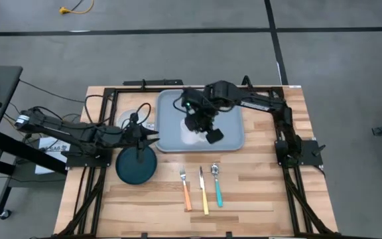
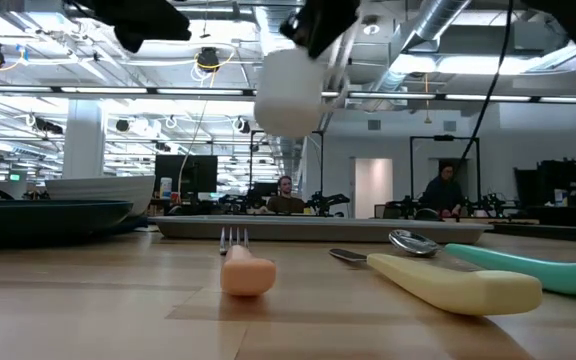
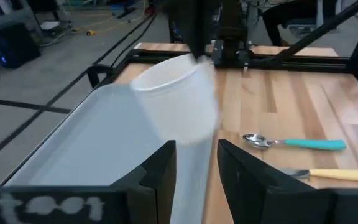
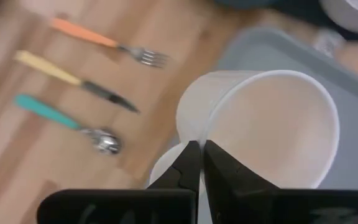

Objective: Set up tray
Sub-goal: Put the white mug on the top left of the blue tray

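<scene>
The grey-blue tray [image 1: 227, 116] lies flat at the table's far middle. A white cup [image 2: 290, 90] hangs above it, lifted clear, and also shows in the left wrist view [image 3: 176, 102]. My right gripper [image 4: 201, 146] reaches over the tray [image 4: 353, 118] and is shut on the cup [image 4: 272, 130]. My left gripper [image 3: 196, 152] is open and holds nothing. It hovers by the tray's near left corner [image 1: 152, 138], above the dark teal plate [image 1: 136, 166], and points toward the cup. My right gripper pinches the white cup's rim [image 4: 211, 134], with one finger inside the cup and one outside on its wall. The fingers come from above, slanting down. The cup hangs below them, tilted, clear of the tray.
An orange-handled fork [image 1: 186, 189], a yellow-handled knife [image 1: 204, 194] and a teal-handled spoon [image 1: 217, 187] lie side by side on the wood near of the tray. A white bowl [image 1: 135, 117] sits left of the tray. People show in the room beyond.
</scene>
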